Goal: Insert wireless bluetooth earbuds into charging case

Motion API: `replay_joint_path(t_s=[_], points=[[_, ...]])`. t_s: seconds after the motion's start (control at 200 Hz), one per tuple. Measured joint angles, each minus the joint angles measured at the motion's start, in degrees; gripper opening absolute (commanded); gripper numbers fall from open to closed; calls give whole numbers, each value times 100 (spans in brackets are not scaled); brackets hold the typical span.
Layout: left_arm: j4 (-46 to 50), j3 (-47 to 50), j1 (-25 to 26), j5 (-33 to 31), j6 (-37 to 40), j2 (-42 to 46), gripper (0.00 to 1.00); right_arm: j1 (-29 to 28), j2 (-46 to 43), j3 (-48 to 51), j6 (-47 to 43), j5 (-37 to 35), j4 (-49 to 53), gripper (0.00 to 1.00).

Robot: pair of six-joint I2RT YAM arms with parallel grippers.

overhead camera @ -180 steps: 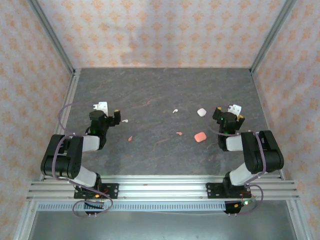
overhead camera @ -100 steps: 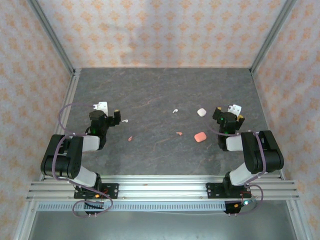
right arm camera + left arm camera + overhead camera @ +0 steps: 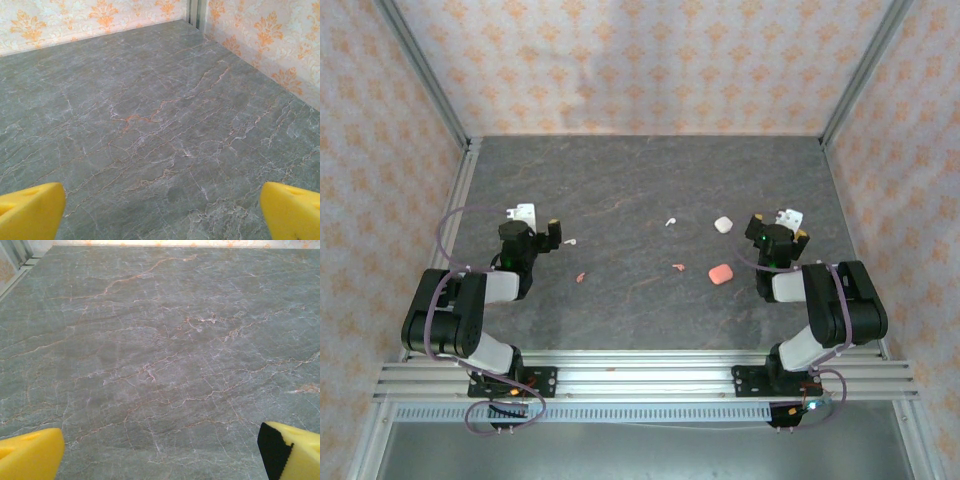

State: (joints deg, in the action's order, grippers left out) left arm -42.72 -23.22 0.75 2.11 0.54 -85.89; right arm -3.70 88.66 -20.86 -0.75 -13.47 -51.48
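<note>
**Location.** Four tiny stemmed plastic earbuds lie loose on the dark grey marbled counter (image 3: 640, 170).
- One white earbud (image 3: 569, 241) sits just beside the left tool (image 3: 540, 222). One salmon-pink earbud (image 3: 580, 277) lies near it, toward the near edge.
- The second white earbud (image 3: 670, 221) and the second salmon-pink earbud (image 3: 678, 267) lie mid-counter. They are near the rounded white charging case (image 3: 723, 224) and the rounded salmon-pink charging case (image 3: 720, 273). Both cases sit just left of the right tool (image 3: 775, 220).

**Tool state.** Both tools stand with jaws fully apart and hold nothing.

**Handling (judgement).** Each earbud is probably very light, rigid and smooth, so it is liable to slip or flick away under a pinch. Take hold across the stem, close to the bulb, with light force.

**Orientation.**
- All four earbuds lie flat, with the long axis along the counter.
- The mid-counter salmon-pink earbud appears to run roughly left to right.
- The stem directions of the other three are too small to tell.
- Whether the case lids are open cannot be told.
</note>
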Motion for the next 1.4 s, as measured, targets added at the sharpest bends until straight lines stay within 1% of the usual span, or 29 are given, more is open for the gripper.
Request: replay_joint_path(t_s=[0.991, 1.051, 1.151, 1.281, 1.401], points=[[13, -7, 0, -57, -4, 0, 100, 0, -7, -9, -2, 17, 37, 99], [164, -76, 0, -133, -9, 2, 100, 0, -107, -122, -35, 85, 402, 99], [968, -514, 0, -258, -26, 116, 100, 0, -485, -623, -76, 199, 1427, 99], [1685, -973, 0, -356, -61, 516, 100, 0, -892, -1832, -105, 566, 2922, 99], [2481, -1187, 0, -435, -256, 999, 100, 0, -863, -2922, 28, 1001, 4354, 99]])
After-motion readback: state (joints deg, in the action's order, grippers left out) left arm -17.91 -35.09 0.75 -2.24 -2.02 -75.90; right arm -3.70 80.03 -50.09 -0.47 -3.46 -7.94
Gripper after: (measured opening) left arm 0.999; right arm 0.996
